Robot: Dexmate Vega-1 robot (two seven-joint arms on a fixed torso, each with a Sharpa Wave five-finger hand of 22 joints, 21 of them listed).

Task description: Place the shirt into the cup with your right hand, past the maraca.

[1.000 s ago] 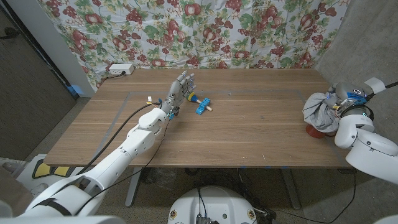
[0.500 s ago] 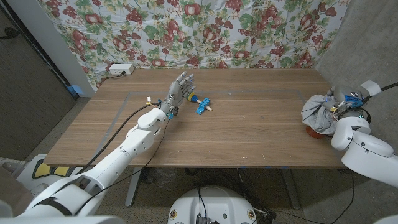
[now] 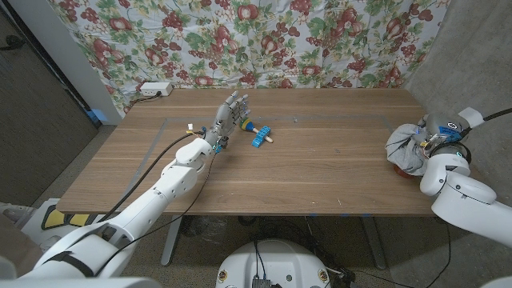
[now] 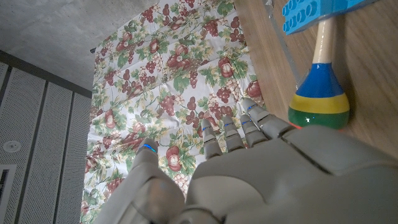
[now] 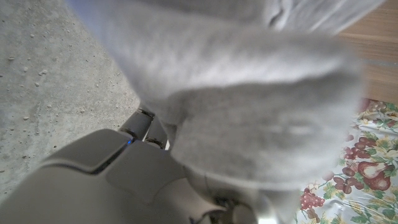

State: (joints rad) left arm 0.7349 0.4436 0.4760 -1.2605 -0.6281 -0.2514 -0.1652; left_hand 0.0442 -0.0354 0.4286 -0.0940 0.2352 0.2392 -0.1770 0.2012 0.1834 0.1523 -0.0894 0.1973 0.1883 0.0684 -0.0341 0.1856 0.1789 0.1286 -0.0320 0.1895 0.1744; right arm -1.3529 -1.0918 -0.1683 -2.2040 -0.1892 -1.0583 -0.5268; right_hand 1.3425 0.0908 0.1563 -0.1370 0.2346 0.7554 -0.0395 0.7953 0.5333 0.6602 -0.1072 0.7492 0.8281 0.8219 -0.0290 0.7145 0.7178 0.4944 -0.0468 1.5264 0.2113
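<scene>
We see the right robot hand (image 3: 438, 142) grasping the bunched grey shirt (image 3: 404, 148) right over the red cup (image 3: 406, 170) at the surface (image 3: 320, 160) right edge, so the drop is straight down with little room to the edge. The maraca (image 3: 251, 126) lies well apart, beside the released left robot hand (image 3: 230, 116) and a blue block (image 3: 262, 138).
</scene>
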